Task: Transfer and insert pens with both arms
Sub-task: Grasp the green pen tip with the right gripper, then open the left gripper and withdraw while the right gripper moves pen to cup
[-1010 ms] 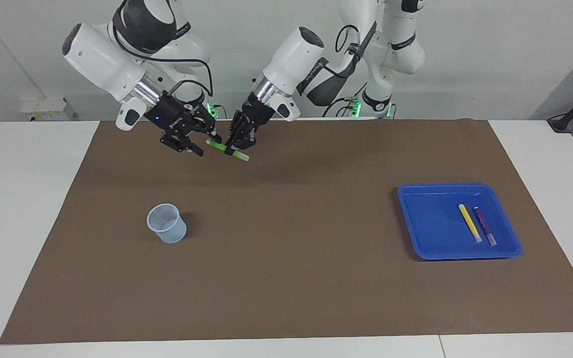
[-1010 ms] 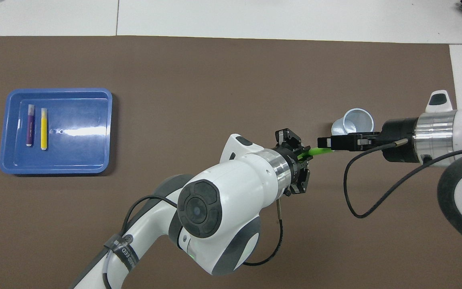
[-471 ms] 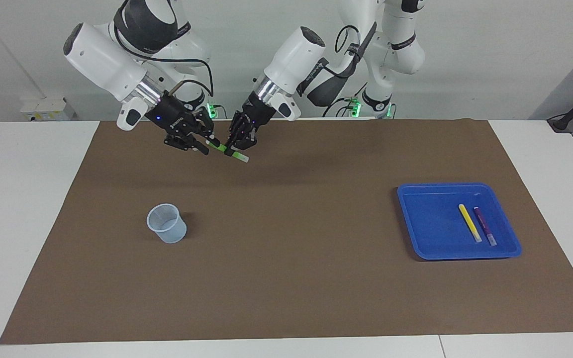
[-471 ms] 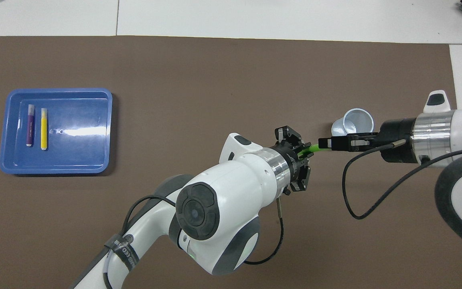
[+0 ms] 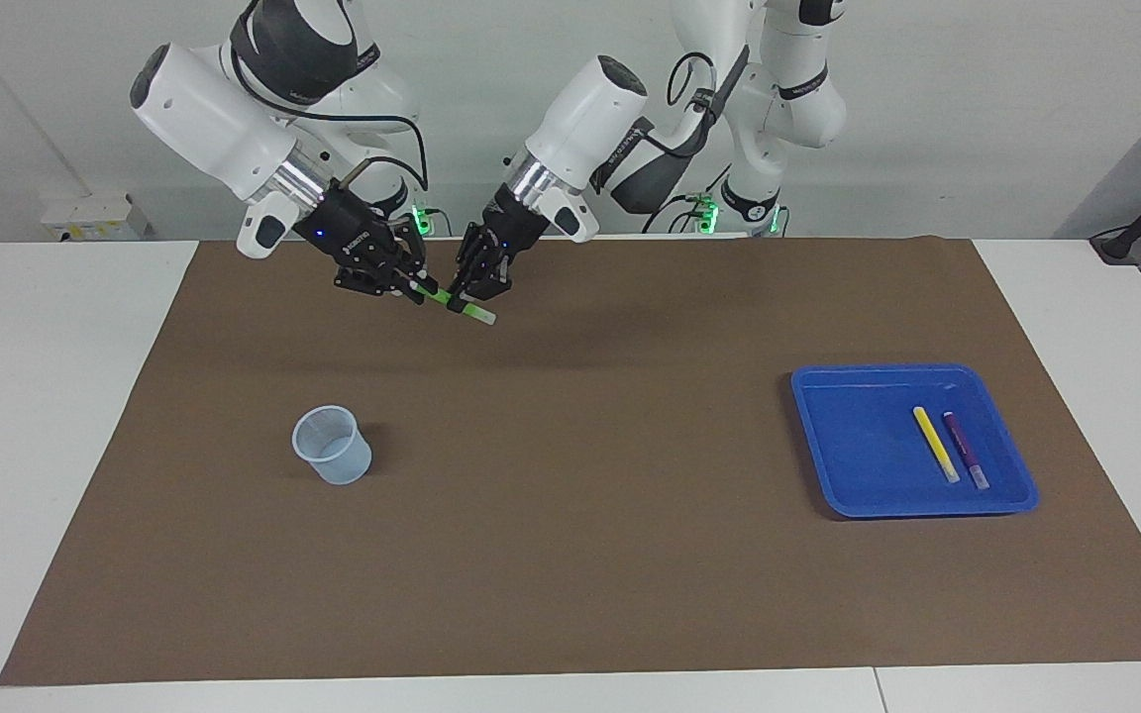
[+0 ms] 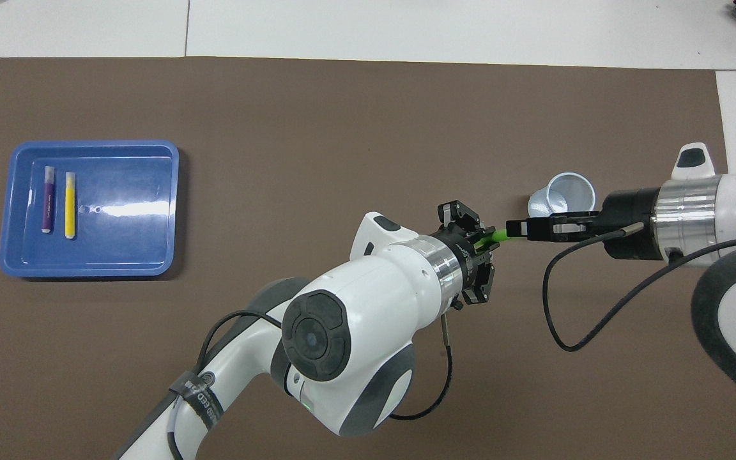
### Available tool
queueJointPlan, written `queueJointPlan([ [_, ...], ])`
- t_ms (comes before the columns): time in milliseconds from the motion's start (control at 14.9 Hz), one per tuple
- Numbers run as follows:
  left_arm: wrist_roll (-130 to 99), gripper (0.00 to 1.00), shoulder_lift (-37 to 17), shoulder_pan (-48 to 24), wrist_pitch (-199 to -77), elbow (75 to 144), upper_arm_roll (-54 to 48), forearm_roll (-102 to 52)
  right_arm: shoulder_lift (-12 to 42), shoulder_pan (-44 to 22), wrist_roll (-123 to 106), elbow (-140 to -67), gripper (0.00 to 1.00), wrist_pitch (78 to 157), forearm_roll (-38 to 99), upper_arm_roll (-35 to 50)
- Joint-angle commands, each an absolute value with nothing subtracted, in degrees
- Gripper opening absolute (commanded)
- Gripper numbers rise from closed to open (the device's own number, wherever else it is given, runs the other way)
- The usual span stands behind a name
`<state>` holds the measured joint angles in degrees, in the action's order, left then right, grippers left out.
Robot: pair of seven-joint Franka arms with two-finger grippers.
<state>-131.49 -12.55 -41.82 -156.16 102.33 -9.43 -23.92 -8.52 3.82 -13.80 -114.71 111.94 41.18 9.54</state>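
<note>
Seeing right gripper (image 5: pixel 419 288) just clamp the green pen (image 5: pixel 456 303) upper left of frame; left gripper (image 5: pixel 465 289) still grips it, I release left next.

White table (image 5: pixel 55 416) under a brown mat (image 5: pixel 570 555), plain pale wall (image 5: pixel 977 119) at the robots' end.

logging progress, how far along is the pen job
Done: nothing is in the cup yet. In hand: the green pen is up over the mat, with the left gripper and the right gripper both shut on it, mid handover. Left: release by the left gripper, insertion into the cup, then the yellow pen and purple pen, both lying in the blue tray.
</note>
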Motion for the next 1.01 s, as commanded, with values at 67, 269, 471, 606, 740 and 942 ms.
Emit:
queueJointPlan([
  [67, -130.61, 0.15, -11.69, -43.07, -157.24, 103.36, -8.35, -24.87, -6.77, 4.57, -15.21, -111.72, 0.00, 111.27, 37.19, 9.58],
  [269, -131.04, 1.00, -11.17, -42.98, -156.27, 103.01, -8.26, -24.79, -5.98, 4.66, -15.12, -110.31, 0.00, 111.01, 34.73, 9.58],
  [471, -130.96, 1.00, -9.85, -42.45, -154.34, 103.01, -8.17, -24.79, -4.75, 4.83, -15.12, -108.29, 0.00, 109.95, 29.73, 9.49],
  [606, -130.87, 1.00, -9.41, -42.10, -152.85, 103.10, -7.91, -24.52, -4.31, 5.27, -15.20, -107.58, 0.00, 110.21, 24.46, 9.49],
  [740, -128.95, 1.00, -9.14, -41.75, -151.44, 103.45, -7.47, -24.08, -3.96, 5.54, -15.29, -107.58, 0.00, 111.09, 18.49, 9.49],
  [942, -122.27, 1.00, -8.88, -38.07, -147.93, 103.27, -7.47, -24.08, -2.64, 5.89, -15.99, -107.40, 0.00, 114.25, 9.51, 9.41],
])
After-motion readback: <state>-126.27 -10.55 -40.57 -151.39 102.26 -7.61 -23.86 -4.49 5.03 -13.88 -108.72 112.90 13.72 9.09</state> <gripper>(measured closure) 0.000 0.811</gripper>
